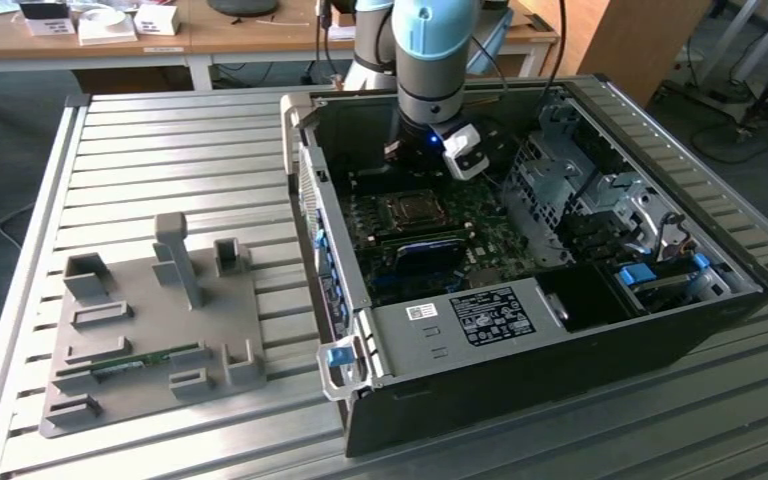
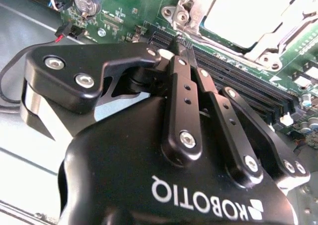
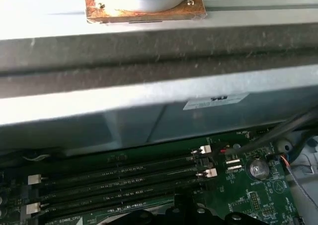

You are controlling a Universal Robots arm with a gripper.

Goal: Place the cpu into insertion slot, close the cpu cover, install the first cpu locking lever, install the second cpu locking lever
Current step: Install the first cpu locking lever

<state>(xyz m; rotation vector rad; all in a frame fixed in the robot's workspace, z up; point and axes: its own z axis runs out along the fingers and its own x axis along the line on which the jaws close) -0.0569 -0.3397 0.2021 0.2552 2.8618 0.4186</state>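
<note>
In the second wrist view the cpu [image 2: 243, 11] shows its pale silver top, lying flat inside the insertion slot [image 1: 408, 212] on the green motherboard. The silvery cpu cover [image 2: 261, 46] frames it, lying down around the chip. My black gripper [image 2: 171, 53] reaches toward the socket's near corner, by a round metal hinge post [image 2: 180, 17]. Its two fingers converge to a point and look shut, with nothing visible between them. In the exterior view the arm [image 1: 427, 90] reaches down into the back of the open computer case [image 1: 531, 380].
Long black memory slots [image 2: 238, 81] run beside the socket, just past my fingertips. A coin battery [image 2: 84, 1] and thin wires lie on the board. Drive cages [image 1: 584, 190] fill the case at the exterior view's right. A grey fixture plate [image 1: 157, 330] lies on the slatted table.
</note>
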